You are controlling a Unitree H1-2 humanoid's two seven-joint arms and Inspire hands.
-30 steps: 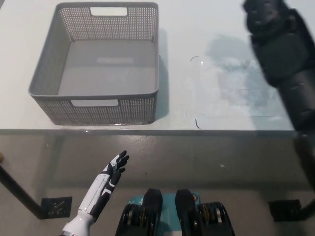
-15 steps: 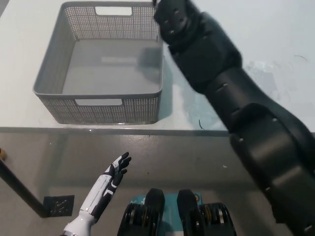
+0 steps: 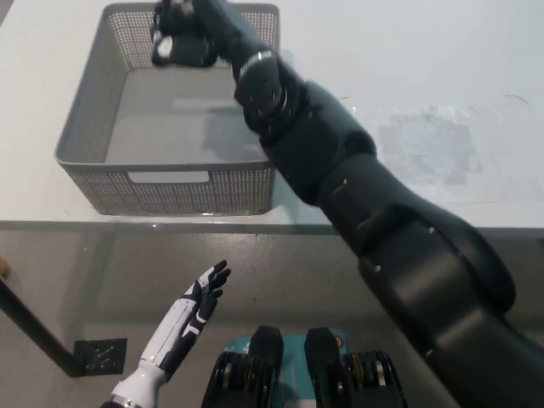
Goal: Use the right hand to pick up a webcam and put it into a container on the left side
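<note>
Desk (image 3: pixel 408 51): white top, filling the upper part of the head view, its near edge running straight across just below the middle of the frame; a faint scuffed, shiny patch toward the right edge.

Right arm (image 3: pixel 357 195): black, rising from the bottom right corner and stretched diagonally across the desk to the far left, passing over the near right corner and right wall of the container.

Container (image 3: pixel 93 127): grey perforated basket with cut-out handles in its near and far walls, set on the left part of the desk, its near wall close to the desk's near edge; floor bare where visible.

Right hand (image 3: pixel 183 38): black, poised above the far end of the container near its far wall, fingers curled around a dark object.

Webcam (image 3: pixel 170 49): small, black and rounded, gripped in the right hand, held above the container's far end, clear of the floor; shape otherwise hard to make out against the black fingers.

Left hand (image 3: pixel 202 293): white with dark fingers, resting low at the lower left, below the desk's near edge and well apart from the container; fingers spread and straight, grasping nothing.
</note>
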